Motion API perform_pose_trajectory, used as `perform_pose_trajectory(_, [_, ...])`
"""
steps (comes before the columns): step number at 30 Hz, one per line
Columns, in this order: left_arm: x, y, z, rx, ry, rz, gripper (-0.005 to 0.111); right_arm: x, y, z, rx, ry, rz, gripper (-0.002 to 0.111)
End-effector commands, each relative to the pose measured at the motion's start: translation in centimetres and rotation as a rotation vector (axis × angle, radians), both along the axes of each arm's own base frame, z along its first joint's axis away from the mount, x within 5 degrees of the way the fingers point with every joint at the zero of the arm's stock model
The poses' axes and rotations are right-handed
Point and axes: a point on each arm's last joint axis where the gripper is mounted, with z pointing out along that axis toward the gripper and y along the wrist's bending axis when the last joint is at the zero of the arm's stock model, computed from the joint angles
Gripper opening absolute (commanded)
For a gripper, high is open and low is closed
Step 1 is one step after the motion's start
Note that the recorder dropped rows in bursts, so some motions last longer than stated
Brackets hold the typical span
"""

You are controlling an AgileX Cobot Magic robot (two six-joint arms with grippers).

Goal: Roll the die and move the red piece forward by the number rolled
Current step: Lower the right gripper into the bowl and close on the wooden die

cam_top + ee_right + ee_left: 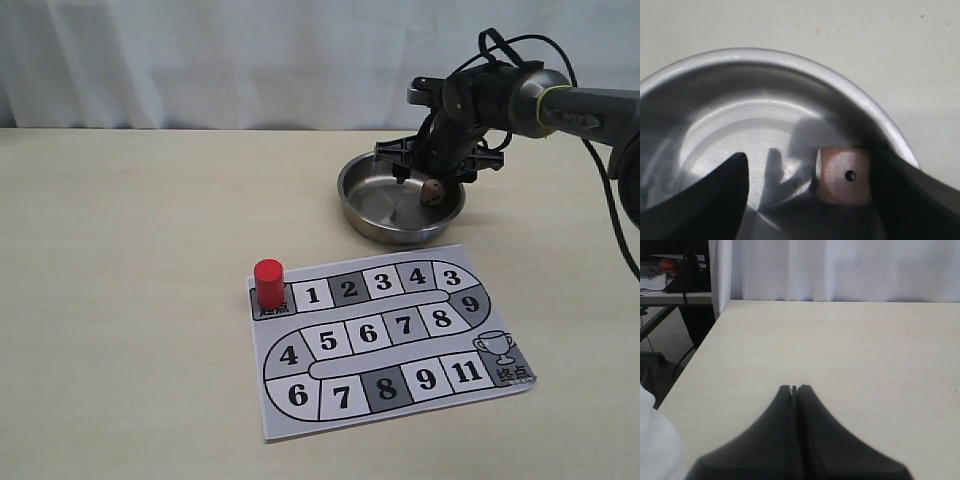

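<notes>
The die (433,192) lies inside the steel bowl (362,216), near its right wall. My right gripper (437,170) hangs over it, low in the bowl. In the right wrist view the gripper (807,162) is open, and the die (844,175) rests against one finger with a single-pip face toward the camera. The bowl's rim (790,56) curves around them. The red piece (268,281) stands upright on the start square at the left end of the paper game board (330,400). My left gripper (795,388) is shut and empty over bare table, out of the exterior view.
The board lies flat in front of the bowl, its numbered track ending at a trophy square (505,360). A white curtain (200,60) backs the table. In the left wrist view the table edge (695,352) drops off toward a shelf.
</notes>
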Motion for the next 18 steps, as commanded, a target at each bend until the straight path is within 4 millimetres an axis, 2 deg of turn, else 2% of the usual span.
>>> perform_pose_trajectory(1, [0.0, 0.0, 0.3, 0.002, -0.018, -0.008, 0.0, 0.0, 0.3, -0.2, 0.044, 0.003, -0.019, 0.064])
perform_pose_trajectory(9, [0.0, 0.0, 0.3, 0.002, -0.018, -0.008, 0.0, 0.0, 0.4, -0.1, 0.035, -0.003, 0.031, 0.064])
perform_pose_trajectory(18, [0.0, 0.0, 0.3, 0.002, -0.018, -0.008, 0.0, 0.0, 0.4, 0.9, 0.018, -0.013, 0.049, 0.064])
